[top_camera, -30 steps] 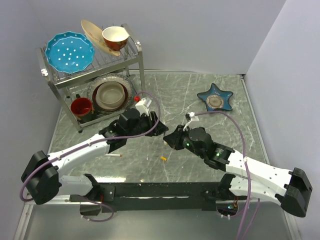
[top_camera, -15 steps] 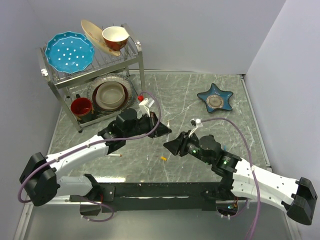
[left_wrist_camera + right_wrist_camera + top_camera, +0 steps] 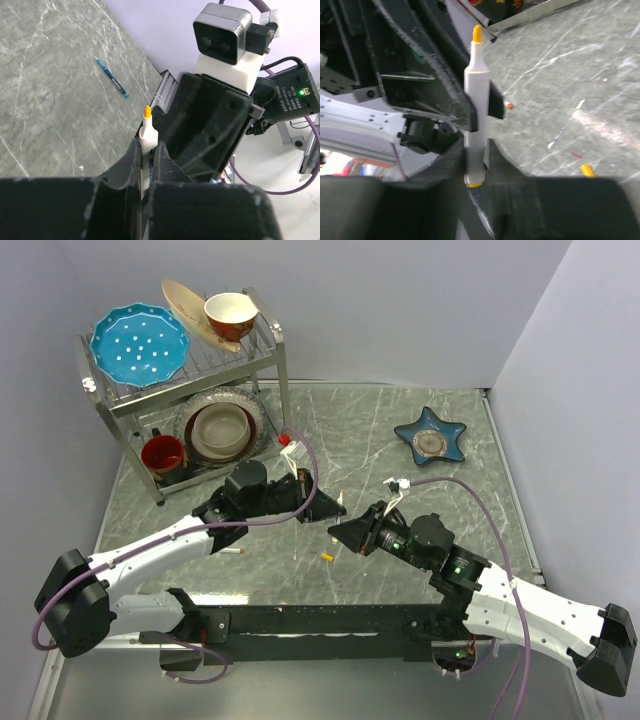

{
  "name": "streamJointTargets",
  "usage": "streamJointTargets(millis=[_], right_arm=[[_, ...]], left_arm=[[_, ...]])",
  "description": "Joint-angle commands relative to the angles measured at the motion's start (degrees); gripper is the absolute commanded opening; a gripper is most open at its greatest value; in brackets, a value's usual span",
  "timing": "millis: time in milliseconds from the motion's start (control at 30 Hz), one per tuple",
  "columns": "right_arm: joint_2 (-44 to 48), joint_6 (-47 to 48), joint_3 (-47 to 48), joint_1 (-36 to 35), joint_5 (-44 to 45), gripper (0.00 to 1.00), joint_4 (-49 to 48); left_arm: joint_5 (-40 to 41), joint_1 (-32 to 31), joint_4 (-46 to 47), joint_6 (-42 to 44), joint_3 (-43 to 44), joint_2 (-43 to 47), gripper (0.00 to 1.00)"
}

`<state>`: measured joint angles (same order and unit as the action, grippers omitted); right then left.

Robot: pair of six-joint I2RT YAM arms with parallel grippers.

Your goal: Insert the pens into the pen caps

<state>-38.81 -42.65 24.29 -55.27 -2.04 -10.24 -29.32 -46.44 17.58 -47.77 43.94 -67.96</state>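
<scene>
1. orange cap (image 3: 326, 557): loose on the grey stone table (image 3: 470, 490), just in front of the two grippers and touching neither.
2. red-ended pen (image 3: 229, 551): white barrel, lying flat on the table close beside the left forearm, well apart from the cap.
3. left gripper (image 3: 146, 155): fingers clenched on the orange pen (image 3: 146, 131), gripping the white barrel around its middle. the pen is lifted off the table and roughly upright, orange nib uppermost and exposed.
4. right gripper (image 3: 474, 162): nose to nose with the left one. the same pen's orange butt end sits in the gap between its fingers (image 3: 500, 165). cannot tell whether they press on the barrel or stand just off it.
5. dark blue pen (image 3: 112, 77): flat on the stone, seen from the left wrist, well apart from both grippers.
6. star dish (image 3: 405, 428): blue, far right of the table.
7. dish rack (image 3: 283, 360): two tiers, far left corner, holding plates and bowls.
</scene>
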Motion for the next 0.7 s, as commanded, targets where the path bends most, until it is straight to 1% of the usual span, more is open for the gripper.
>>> streamJointTargets(millis=[0,67,100,133,167,200,233,267,300,333,367,400,433,467,500,567,600,667], right_arm=[[0.57,-0.59,-0.39,-0.28,-0.16,0.13,-3.21],[1.54,-1.02,-0.56,-0.28,1.33,0.0,-2.6],[2.67,-1.29,-0.74,-0.37,1.95,0.0,-2.07],[3.12,-1.55,-0.74,-0.28,3.61,0.0,-0.06],[3.65,-2.16,-0.57,-0.19,4.76,0.0,1.52],[4.52,-2.34,-0.04,-0.28,7.55,0.0,3.1],[4.96,-2.43,0.22,-0.28,8.71,0.0,6.17],[5.32,-2.35,0.4,-0.28,9.77,0.0,7.5],[6.1,-2.43,1.01,-0.28,11.34,0.0,8.91],[6.46,-2.52,1.28,-0.19,12.23,0.0,11.53],[6.99,-2.52,1.63,-0.28,12.85,0.0,12.69],[8.12,-2.7,1.81,-0.28,14.16,0.0,13.74],[8.83,-2.78,1.81,-0.28,14.78,0.0,15.58],[9.71,-2.87,1.81,-0.28,15.22,0.0,16.38],[11.63,-2.79,1.72,-0.19,15.84,0.0,17.18],[13.57,-3.22,1.63,-0.28,17.94,0.0,19.46],[15.5,-3.49,1.72,-0.37,18.65,0.0,20.25],[16.92,-3.49,1.81,-0.28,20.06,0.0,22.36]], left_arm=[[-1.71,0.03,2.55,0.3,0.18,2.22,0.09],[-2.84,0.03,1.06,2.23,1.31,2.48,0.35],[-1.98,0.03,-0.95,3.46,2.28,2.75,0.63],[-0.31,0.03,-3.5,6.52,3.51,3.01,0.71],[1.44,0.03,-9.61,8.29,6.13,3.8,0.75],[3.11,0.03,-12.2,10.05,7.37,4.24,0.8],[6.61,0.03,-14.92,13.72,8.6,4.59,0.82],[8.39,0.03,-19.82,15.76,11.23,5.12,0.82],[10.58,0.03,-22.04,17.95,12.38,5.38,0.83],[12.08,0.03,-23.28,22.93,13.18,5.56,0.82],[12.01,0.03,-25.47,26.03,14.14,6.08,0.8],[11.75,0.03,-26.28,32.24,14.59,6.26,0.79],[11.66,0.03,-27.07,35.08,14.94,6.35,0.77],[11.48,-0.06,-28.82,37.98,15.47,6.35,0.73],[11.65,-0.06,-29.62,43.41,15.73,6.18,0.73],[12.44,-0.15,-30.94,47.14,16.35,5.21,0.74],[12.79,-0.23,-32.07,51.94,16.61,4.78,0.74],[12.1,-0.67,-33.4,54.61,17.75,3.02,0.73]])
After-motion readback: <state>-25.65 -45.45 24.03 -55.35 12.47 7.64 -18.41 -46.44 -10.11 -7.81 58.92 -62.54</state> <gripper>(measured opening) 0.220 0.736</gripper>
